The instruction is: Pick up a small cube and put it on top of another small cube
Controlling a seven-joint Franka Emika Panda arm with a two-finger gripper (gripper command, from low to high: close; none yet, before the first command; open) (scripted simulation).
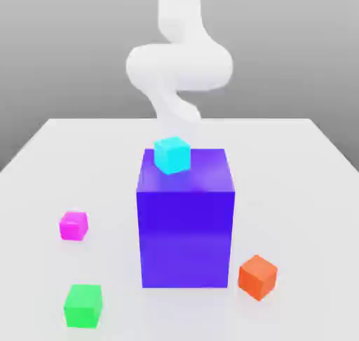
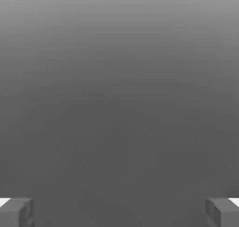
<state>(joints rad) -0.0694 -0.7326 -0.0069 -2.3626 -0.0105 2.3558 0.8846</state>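
The white arm (image 1: 179, 63) is cut off at the top of the exterior view and partly hidden behind the big purple block (image 1: 186, 220). In the hand view, the hand (image 2: 119, 212) is seen spread wide, gripping nothing. The pink cube (image 1: 73, 225) is set on the pale desk (image 1: 301, 164), toward the exterior view's left, apart from the block. Grey background is seen behind.

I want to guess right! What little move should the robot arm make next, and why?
Probably swing down toward the pink cube on the table. The fingers stand wide apart with nothing between them, and that cube sits alone, to the exterior view's left of the big purple block.
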